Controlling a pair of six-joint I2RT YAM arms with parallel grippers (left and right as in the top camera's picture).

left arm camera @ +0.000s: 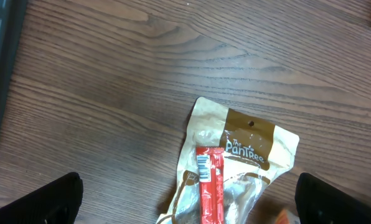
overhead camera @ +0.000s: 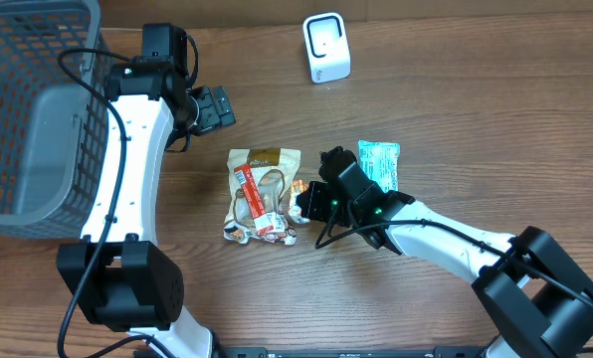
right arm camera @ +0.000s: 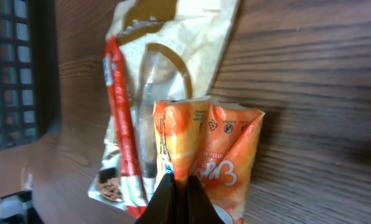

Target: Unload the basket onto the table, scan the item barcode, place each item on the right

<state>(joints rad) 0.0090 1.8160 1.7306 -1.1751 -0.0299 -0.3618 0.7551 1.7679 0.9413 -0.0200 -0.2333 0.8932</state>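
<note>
An orange snack packet (right arm camera: 218, 146) lies against a tan pouch (overhead camera: 264, 184), and my right gripper (right arm camera: 176, 198) is shut on a fold at the packet's near end. From overhead the right gripper (overhead camera: 309, 205) covers most of the orange packet (overhead camera: 298, 188). A red stick pack (left arm camera: 210, 183) with a small barcode lies on the tan pouch (left arm camera: 251, 146). The white scanner (overhead camera: 326, 48) stands at the back of the table. My left gripper (overhead camera: 213, 107) hangs open above the table, behind and to the left of the pouch, holding nothing.
A teal packet (overhead camera: 379, 163) lies just right of the right gripper. A grey wire basket (overhead camera: 33, 109) fills the far left beside the left arm. Wood tabletop shows between the pouch and the scanner.
</note>
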